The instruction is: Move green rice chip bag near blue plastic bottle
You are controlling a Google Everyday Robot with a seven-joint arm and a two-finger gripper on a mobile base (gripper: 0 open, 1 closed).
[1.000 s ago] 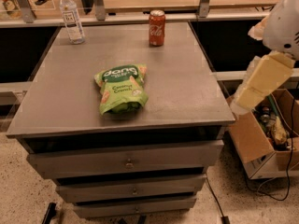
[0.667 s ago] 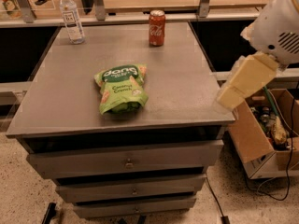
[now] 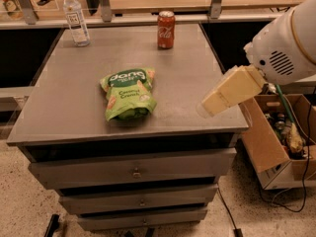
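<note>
The green rice chip bag [image 3: 127, 95] is lying flat near the centre of the frame, on the grey surface [image 3: 64, 107] of a drawer cabinet [image 3: 133, 168]. Its printed face is pointing up and nothing is touching it, so it is presenting a broad, crinkly target for a grasp from above.

The blue plastic bottle [image 3: 75, 15] is standing upright at the upper left corner of the surface, well apart from the bag. Bare surface is lying just beside the bottle, which is probably leaving room for a drop-off there. A red cola can [image 3: 166, 29] is standing upright at the upper middle, clear of the straight path between bag and bottle.

The gripper [image 3: 210, 104] is hanging at the right of the frame, over the right edge of the surface, tilted down toward the lower left. It is holding nothing. Whether it is open or closed cannot be told. The transfer is judged not yet begun; this pose appears to be a pre-grasp staging. An open cardboard box [image 3: 261, 147] is sitting on the floor at the lower right.
</note>
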